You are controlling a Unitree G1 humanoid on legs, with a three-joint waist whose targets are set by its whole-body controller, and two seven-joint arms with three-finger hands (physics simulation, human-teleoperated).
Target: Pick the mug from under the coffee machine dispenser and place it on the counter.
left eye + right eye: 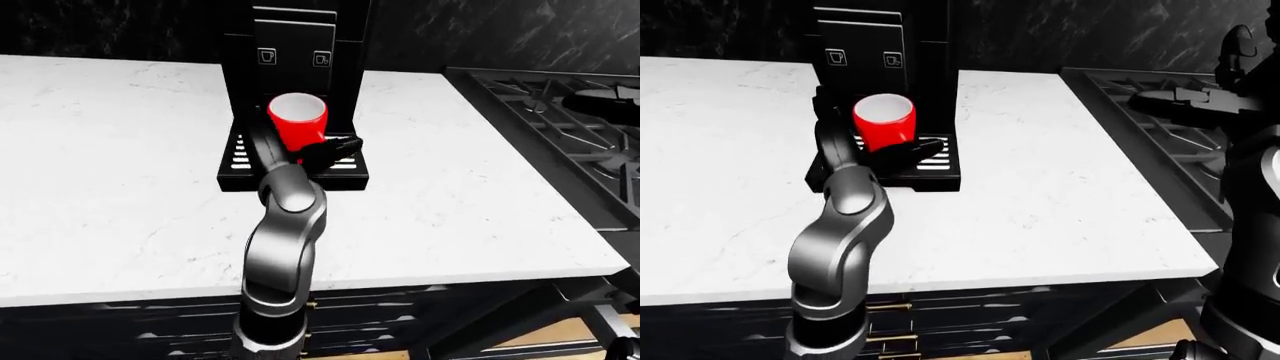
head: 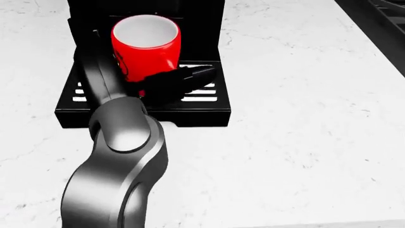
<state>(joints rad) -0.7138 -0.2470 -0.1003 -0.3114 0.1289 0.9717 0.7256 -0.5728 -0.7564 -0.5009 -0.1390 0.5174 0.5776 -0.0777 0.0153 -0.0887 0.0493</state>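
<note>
The red mug (image 2: 146, 50) stands upright on the slatted drip tray (image 2: 203, 97) of the black coffee machine (image 1: 295, 37), under its dispenser. My left hand (image 2: 150, 59) reaches in from below. Its long fingers (image 2: 95, 61) lie along the mug's left side. The thumb (image 2: 186, 80) crosses the tray just below and right of the mug. The hand is open about the mug, and I cannot tell whether it touches it. My right hand (image 1: 1195, 97) hangs open over the stove, far right of the machine.
White marble counter (image 2: 304, 118) spreads to the left and right of the machine. A black gas stove (image 1: 560, 120) borders the counter on the right. The counter's near edge (image 1: 400, 281) runs above dark drawers.
</note>
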